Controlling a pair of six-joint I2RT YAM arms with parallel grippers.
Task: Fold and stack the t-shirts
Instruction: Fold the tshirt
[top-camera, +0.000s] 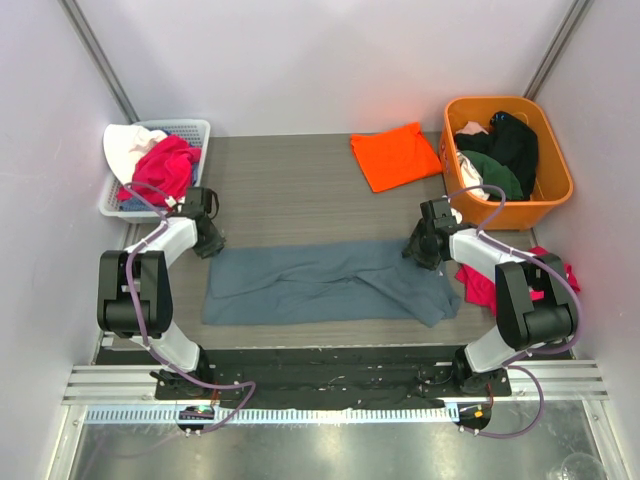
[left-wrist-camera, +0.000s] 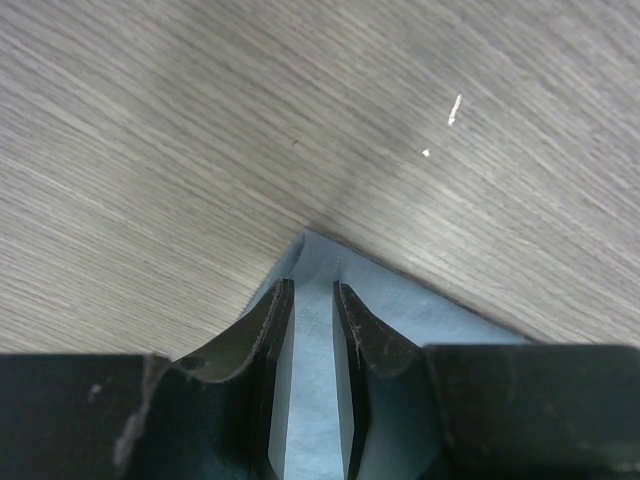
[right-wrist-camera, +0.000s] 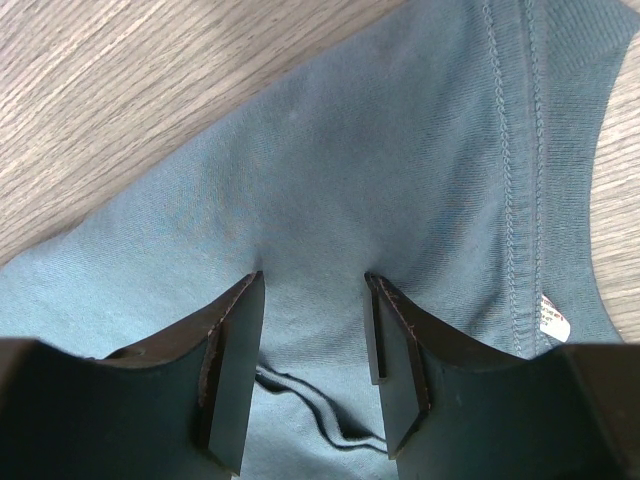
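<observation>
The slate blue-grey t-shirt (top-camera: 320, 285) lies folded into a long strip across the near middle of the table. My left gripper (top-camera: 208, 245) stands on its far left corner, jaws a little apart, with the flat shirt corner (left-wrist-camera: 312, 400) between them. My right gripper (top-camera: 420, 250) is open on the shirt's far right end, near the collar seam (right-wrist-camera: 520, 180), with a small wrinkle of cloth between its fingers (right-wrist-camera: 235, 360). The left gripper shows in the left wrist view (left-wrist-camera: 312, 290) and the right gripper in the right wrist view (right-wrist-camera: 315, 278). The bright orange t-shirt (top-camera: 395, 155) lies folded at the back.
A white basket (top-camera: 195, 130) with red and white clothes stands at the back left. An orange plastic tub (top-camera: 555, 190) with dark clothes stands at the back right. A pink-red garment (top-camera: 480, 285) lies by the right arm. Walls close in on both sides.
</observation>
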